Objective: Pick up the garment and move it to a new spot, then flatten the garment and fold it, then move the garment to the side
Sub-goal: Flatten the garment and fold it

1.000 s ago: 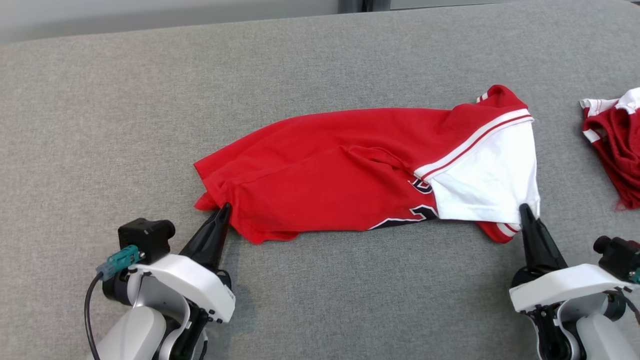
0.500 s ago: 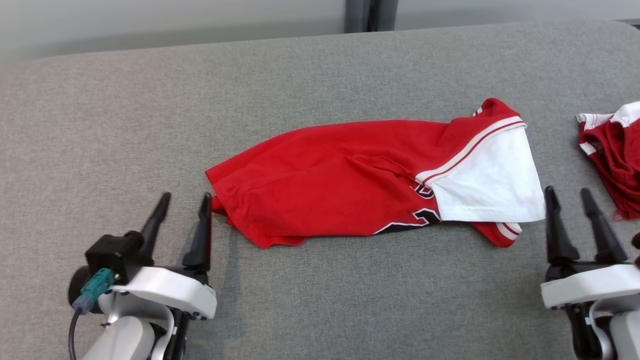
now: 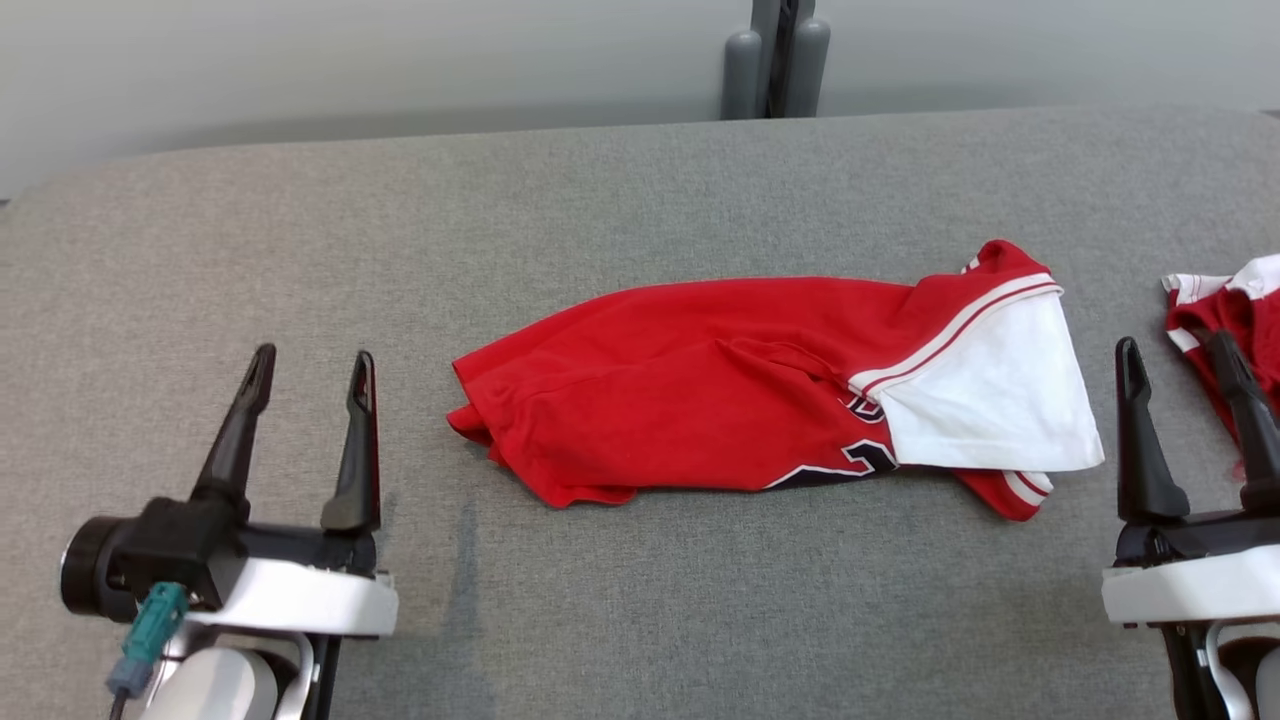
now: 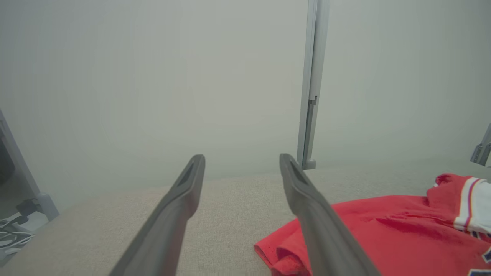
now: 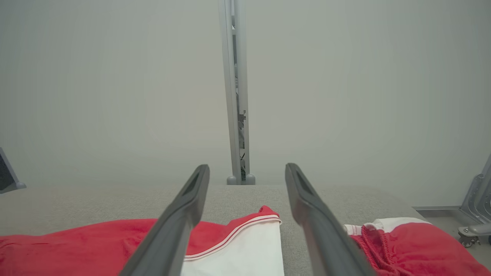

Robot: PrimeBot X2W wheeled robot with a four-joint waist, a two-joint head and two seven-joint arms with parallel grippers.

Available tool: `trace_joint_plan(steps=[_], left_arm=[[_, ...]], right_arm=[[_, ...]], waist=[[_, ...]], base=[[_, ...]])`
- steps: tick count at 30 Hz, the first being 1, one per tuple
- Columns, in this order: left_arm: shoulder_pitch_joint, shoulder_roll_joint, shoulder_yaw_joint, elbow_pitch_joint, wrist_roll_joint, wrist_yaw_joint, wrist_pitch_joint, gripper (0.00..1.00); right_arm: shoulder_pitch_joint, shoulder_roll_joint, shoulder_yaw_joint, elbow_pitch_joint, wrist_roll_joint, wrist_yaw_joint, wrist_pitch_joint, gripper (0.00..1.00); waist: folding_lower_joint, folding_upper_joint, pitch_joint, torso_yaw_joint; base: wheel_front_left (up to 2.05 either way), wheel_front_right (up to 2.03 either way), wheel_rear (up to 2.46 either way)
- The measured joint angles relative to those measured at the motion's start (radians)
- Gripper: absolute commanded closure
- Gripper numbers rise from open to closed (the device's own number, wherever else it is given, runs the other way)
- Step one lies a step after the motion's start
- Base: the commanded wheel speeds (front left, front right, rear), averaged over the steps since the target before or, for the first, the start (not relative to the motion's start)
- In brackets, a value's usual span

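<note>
Two garments counted. The red garment (image 3: 720, 390), white panel at its right end, lies as a long folded strip at mid-surface. A second red-and-white garment (image 3: 1262, 320) sits bunched at the right edge, partly hidden behind the right claw (image 3: 1172, 345). The left claw (image 3: 312, 357) stands near the red garment's left end. Both claws are spread, gripping nothing, clear of the cloth. Grey fabric surface (image 3: 600, 200); pale wall (image 3: 400, 60) behind it, with one grey post (image 3: 775, 60).
</note>
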Motion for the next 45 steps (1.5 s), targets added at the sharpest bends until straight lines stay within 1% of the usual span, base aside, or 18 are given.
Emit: trace_joint_plan(steps=[7, 17, 20, 22, 26, 28, 31, 37, 42, 45], left_arm=[[0.053, 0.008, -0.014, -0.001, 0.016, -0.004, 0.000, 0.00], [0.056, 0.008, -0.030, 0.000, 0.016, -0.006, 0.003, 0.00], [0.046, 0.009, -0.043, -0.003, 0.014, -0.021, 0.020, 0.00], [0.035, 0.008, -0.063, -0.005, -0.002, -0.047, 0.055, 0.00], [-0.005, -0.006, -0.122, -0.002, -0.046, -0.107, 0.167, 0.00], [-0.024, -0.021, -0.150, 0.006, -0.077, -0.132, 0.227, 0.00], [-0.048, -0.041, -0.176, 0.031, -0.109, -0.154, 0.296, 0.00], [-0.095, -0.056, -0.163, 0.110, -0.147, -0.163, 0.334, 0.00], [-0.114, -0.056, -0.146, 0.170, -0.158, -0.160, 0.328, 0.00], [-0.118, -0.055, -0.142, 0.181, -0.158, -0.160, 0.319, 0.00]], right_arm=[[0.042, 0.015, -0.003, -0.035, -0.008, 0.000, 0.038, 0.00], [0.050, 0.025, -0.011, -0.054, -0.008, 0.000, 0.059, 0.00], [0.050, 0.028, -0.011, -0.055, -0.007, 0.000, 0.063, 0.00], [0.050, 0.029, -0.011, -0.055, -0.007, 0.000, 0.063, 0.00], [0.046, 0.031, -0.008, -0.052, -0.005, 0.000, 0.065, 0.00], [0.040, 0.032, -0.002, -0.050, -0.005, 0.000, 0.065, 0.00], [0.033, 0.033, 0.005, -0.047, -0.005, 0.000, 0.065, 0.00], [0.016, 0.035, 0.008, -0.039, -0.002, 0.000, 0.058, 0.00], [0.006, 0.037, 0.005, -0.027, 0.000, 0.000, 0.049, 0.00], [0.005, 0.038, 0.005, -0.023, 0.000, 0.000, 0.046, 0.00]], waist=[[0.0000, 0.0000, -0.031, 0.010], [0.0000, 0.0000, -0.031, 0.020], [0.0000, 0.0000, -0.026, 0.021], [0.0000, 0.0000, -0.022, 0.021], [0.0000, 0.0000, -0.008, 0.019], [0.0000, 0.0000, 0.001, 0.014], [0.0000, 0.0000, 0.018, 0.003], [0.0000, 0.0000, 0.058, -0.021], [0.0000, 0.0000, 0.083, -0.039], [0.0000, 0.0000, 0.088, -0.043]], base=[[0.00, 0.00, 0.00], [0.00, 0.00, 0.00], [0.00, 0.00, 0.00], [0.00, 0.00, 0.00], [0.00, 0.00, 0.00], [0.00, 0.00, 0.00], [0.00, 0.00, 0.00], [0.00, 0.00, 0.00], [0.00, 0.00, 0.00], [0.00, 0.00, 0.00]])
